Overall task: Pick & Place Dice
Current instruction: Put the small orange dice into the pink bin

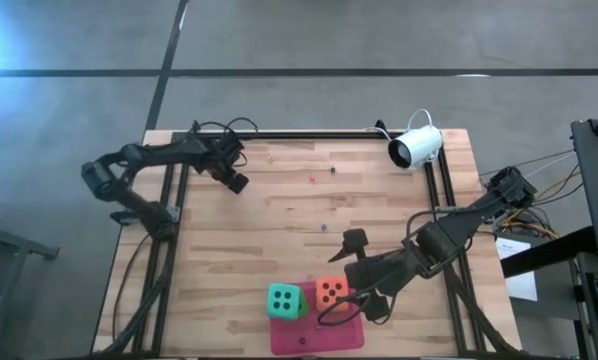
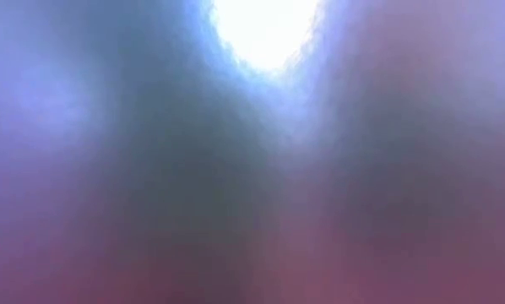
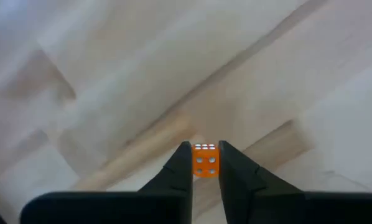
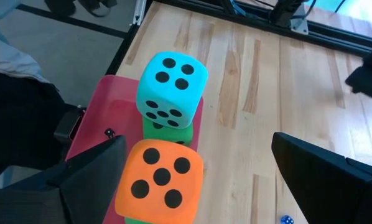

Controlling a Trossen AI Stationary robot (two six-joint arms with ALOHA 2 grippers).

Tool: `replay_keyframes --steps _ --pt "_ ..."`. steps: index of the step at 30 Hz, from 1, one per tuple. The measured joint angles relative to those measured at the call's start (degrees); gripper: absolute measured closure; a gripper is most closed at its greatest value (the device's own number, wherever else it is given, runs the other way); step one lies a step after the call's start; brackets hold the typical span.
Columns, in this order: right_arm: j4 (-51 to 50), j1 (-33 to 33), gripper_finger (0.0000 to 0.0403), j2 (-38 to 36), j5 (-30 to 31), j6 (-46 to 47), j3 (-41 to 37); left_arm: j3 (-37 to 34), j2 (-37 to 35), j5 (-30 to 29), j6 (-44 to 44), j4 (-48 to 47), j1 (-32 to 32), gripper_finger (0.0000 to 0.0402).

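Wooden table [image 1: 279, 215]: teal die [image 4: 172, 89] atop green die [image 4: 167, 133], black-pipped.

mat [image 1: 314, 338]: near edge of surface [image 1: 279, 210], mid
dice: teal die [image 1: 285, 300] stacked on a die, left; orange die [image 1: 330, 292] on another, just right
right claw [image 1: 364, 290]: right of stacks
left claw [image 1: 237, 178]: far-left, holds small die [image 3: 204, 160]

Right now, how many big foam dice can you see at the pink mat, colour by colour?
Teal die: 1
Orange die: 1
Green die: 1, lying under the teal die; I cannot tell whether another lies under the orange die
Total: 3 in plain sight
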Motion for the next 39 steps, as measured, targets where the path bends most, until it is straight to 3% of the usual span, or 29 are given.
replay_keyframes --steps 9,18,24,32,39 --pt "0.0 0.0 0.0003 0.0 0.0 0.2 0.0 0.9 -15.2 0.5 -2.8 -2.2 -8.4 0.0357" --pt "0.0 0.0 0.0003 0.0 0.0 0.4 0.0 2.2 -28.0 0.7 -9.4 -1.8 -25.5 0.0357" --pt "0.0 0.0 0.0003 0.0 0.0 0.4 0.0 4.7 -29.3 -1.8 -12.0 2.2 -40.6 0.0357" --pt "0.0 0.0 0.0003 0.0 0.0 0.4 0.0 5.2 -29.0 -1.9 -9.1 20.2 -59.2 0.0357" --pt "0.1 0.0 0.0003 0.0 0.0 0.2 0.0 5.1 -25.6 -1.9 -7.5 27.3 -66.5 0.0357"
